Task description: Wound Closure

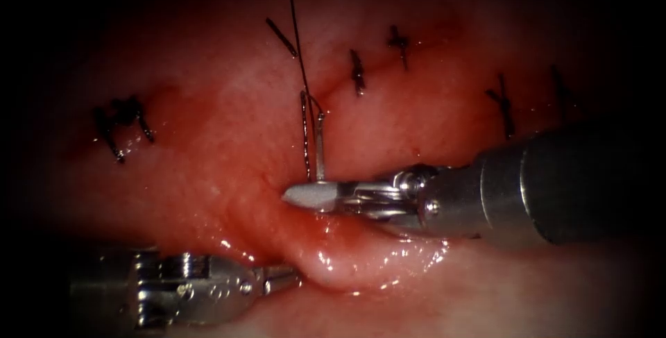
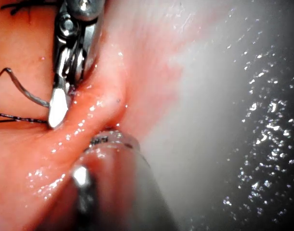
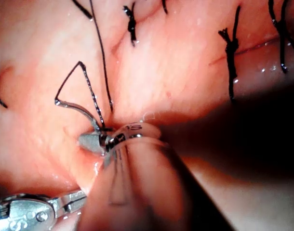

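Observation:
My right tool (image 1: 305,196) comes in from the right, its jaws shut on the curved needle (image 1: 320,145). The needle rises from the jaws toward its tail; its tip end is hidden at the jaws, so I cannot tell whether it is in the tissue. Black thread (image 1: 294,26) runs from the tail up and away. The same grip appears in the right wrist view, with the tool (image 3: 94,142) and needle (image 3: 77,109), and in the left wrist view on the needle (image 2: 29,94). My left tool (image 1: 288,277) lies at the lower left, its slim jaws shut on a raised wet fold of tissue (image 1: 340,258).
Several dark knotted stitches cross the cut: one (image 1: 357,72) just right of the needle, another (image 1: 399,45), one (image 1: 504,105) farther right, and a knot (image 1: 121,124) at the far left. Red fluid (image 1: 208,130) stains the tissue left of the needle.

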